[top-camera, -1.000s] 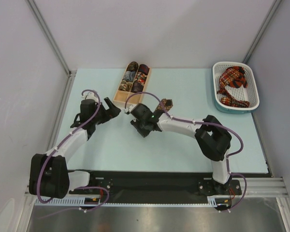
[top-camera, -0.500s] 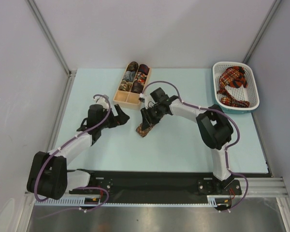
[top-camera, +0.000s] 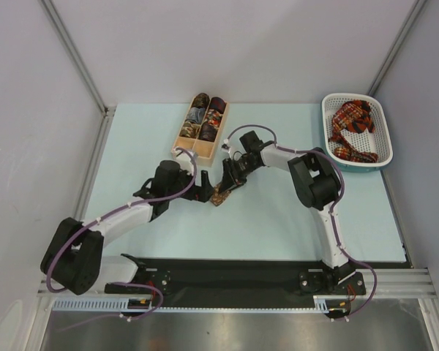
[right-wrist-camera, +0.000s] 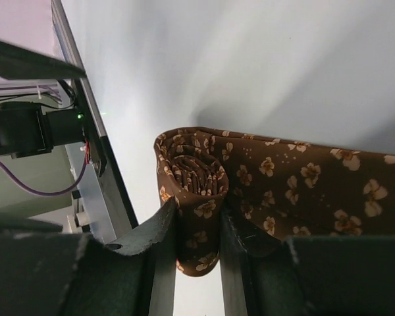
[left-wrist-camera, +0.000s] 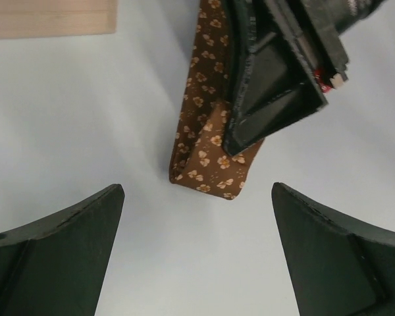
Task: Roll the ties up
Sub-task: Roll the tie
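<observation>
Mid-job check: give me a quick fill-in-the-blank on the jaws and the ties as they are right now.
The right jaws are shut on the rolled part of the ___ tie. The left jaws stand ___. The red plaid ties lie in the white ___.
Missing words: brown; open; basket.

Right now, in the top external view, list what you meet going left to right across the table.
From the left: left gripper → brown tie → white basket of red plaid ties. The wooden divided box and right gripper overlap these and are left out.
</observation>
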`<control>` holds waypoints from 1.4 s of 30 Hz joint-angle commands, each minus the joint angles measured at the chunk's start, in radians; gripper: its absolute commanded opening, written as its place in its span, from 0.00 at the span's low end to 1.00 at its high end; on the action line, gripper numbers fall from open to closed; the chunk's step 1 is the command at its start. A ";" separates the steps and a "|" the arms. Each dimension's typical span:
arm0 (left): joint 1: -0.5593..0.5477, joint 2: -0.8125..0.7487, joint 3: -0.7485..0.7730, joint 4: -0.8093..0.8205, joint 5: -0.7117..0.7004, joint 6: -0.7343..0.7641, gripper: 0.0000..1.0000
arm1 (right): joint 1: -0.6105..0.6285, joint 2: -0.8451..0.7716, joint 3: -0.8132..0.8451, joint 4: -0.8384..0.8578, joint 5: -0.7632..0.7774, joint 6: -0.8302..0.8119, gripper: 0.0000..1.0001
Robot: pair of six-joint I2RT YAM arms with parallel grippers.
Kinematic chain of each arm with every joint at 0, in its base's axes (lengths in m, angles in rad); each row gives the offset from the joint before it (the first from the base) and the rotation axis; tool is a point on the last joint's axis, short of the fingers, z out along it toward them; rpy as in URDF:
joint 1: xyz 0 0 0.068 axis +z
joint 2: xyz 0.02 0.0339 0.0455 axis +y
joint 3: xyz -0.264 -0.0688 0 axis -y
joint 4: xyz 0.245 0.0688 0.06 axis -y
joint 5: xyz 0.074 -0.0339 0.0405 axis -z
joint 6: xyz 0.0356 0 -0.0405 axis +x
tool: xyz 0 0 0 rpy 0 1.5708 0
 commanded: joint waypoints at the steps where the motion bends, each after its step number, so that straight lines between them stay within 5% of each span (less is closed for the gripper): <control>1: -0.060 0.038 0.073 0.002 -0.022 0.111 1.00 | 0.000 0.038 0.063 -0.042 -0.020 -0.032 0.16; 19: -0.232 0.414 0.380 -0.258 -0.193 0.366 1.00 | 0.015 0.074 0.080 -0.068 0.088 -0.064 0.16; 29: -0.238 0.541 0.463 -0.333 -0.312 0.362 0.99 | 0.018 0.083 0.077 -0.043 0.077 -0.055 0.17; 38: -0.237 0.603 0.509 -0.417 -0.216 0.356 0.64 | 0.020 0.081 0.074 -0.057 0.112 -0.047 0.24; 42: -0.237 0.598 0.487 -0.416 -0.170 0.333 0.57 | 0.018 0.074 0.066 -0.056 0.136 -0.044 0.37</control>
